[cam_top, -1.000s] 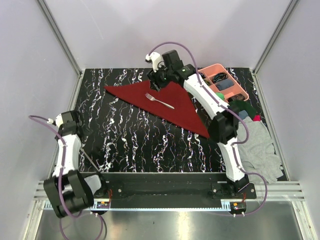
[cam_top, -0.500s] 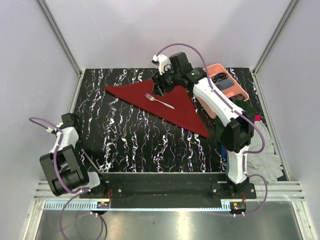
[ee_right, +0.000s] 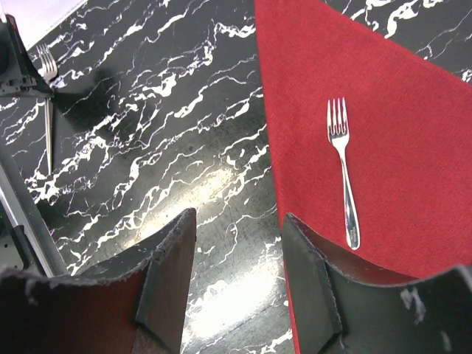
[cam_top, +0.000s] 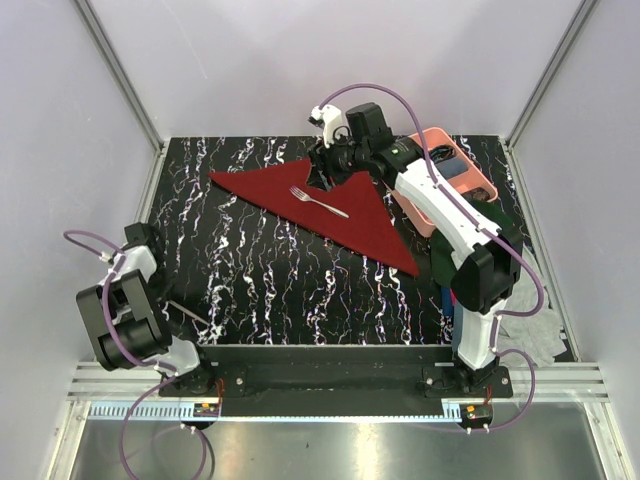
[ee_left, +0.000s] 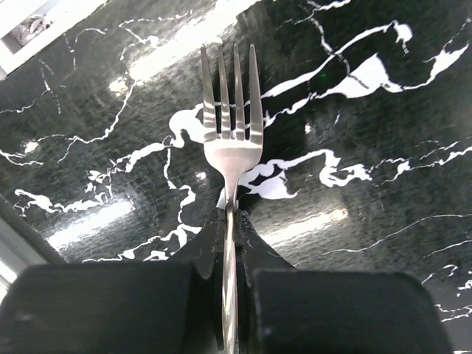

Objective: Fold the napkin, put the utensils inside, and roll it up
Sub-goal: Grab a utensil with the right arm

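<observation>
the napkin [cam_top: 345, 215] lies folded into a dark red triangle on the far middle of the black marbled desk [cam_top: 250, 270], its long point running toward the right side. one fork [cam_top: 318, 201] rests flat on the napkin near its long lower edge, tines toward the far left, touching nothing else. the right claw [ee_right: 240, 221] hovers above the napkin's far corner, its two fingers spread wide with nothing between them; the cloth's edge shows through the gap. a second fork [ee_left: 231, 125] is pinched by its handle in the left claw [ee_left: 230, 221], fingers closed tight on it, tines pointing away over bare desk at the near left, well apart from the napkin. a pink tray [cam_top: 480, 185] sits at the far right corner, and grey cloth [cam_top: 530, 322] lies on the right side.
</observation>
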Robot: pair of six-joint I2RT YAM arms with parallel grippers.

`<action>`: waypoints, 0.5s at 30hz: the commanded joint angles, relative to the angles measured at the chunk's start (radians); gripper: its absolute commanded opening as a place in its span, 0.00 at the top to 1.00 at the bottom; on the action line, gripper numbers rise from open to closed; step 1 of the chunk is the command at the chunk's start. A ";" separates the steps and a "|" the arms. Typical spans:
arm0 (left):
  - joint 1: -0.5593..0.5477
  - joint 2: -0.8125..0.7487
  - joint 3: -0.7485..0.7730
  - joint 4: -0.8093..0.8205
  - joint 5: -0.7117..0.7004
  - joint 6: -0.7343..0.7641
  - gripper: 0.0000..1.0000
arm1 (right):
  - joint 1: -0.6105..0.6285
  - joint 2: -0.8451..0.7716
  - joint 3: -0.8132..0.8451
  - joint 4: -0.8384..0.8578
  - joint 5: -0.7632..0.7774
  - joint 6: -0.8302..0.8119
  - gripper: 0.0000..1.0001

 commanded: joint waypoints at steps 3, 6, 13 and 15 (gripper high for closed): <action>-0.007 -0.007 -0.006 0.046 0.128 -0.104 1.00 | -0.004 -0.050 -0.020 0.036 -0.024 0.002 0.41; -0.069 -0.056 -0.001 0.051 0.145 -0.225 1.00 | -0.001 -0.047 -0.038 0.038 -0.018 0.004 0.41; -0.367 0.002 0.101 0.050 0.148 -0.469 1.00 | 0.010 -0.069 -0.164 0.076 -0.016 0.042 0.42; -0.420 0.052 0.134 0.053 0.141 -0.532 1.00 | 0.013 -0.087 -0.196 0.090 -0.018 0.057 0.42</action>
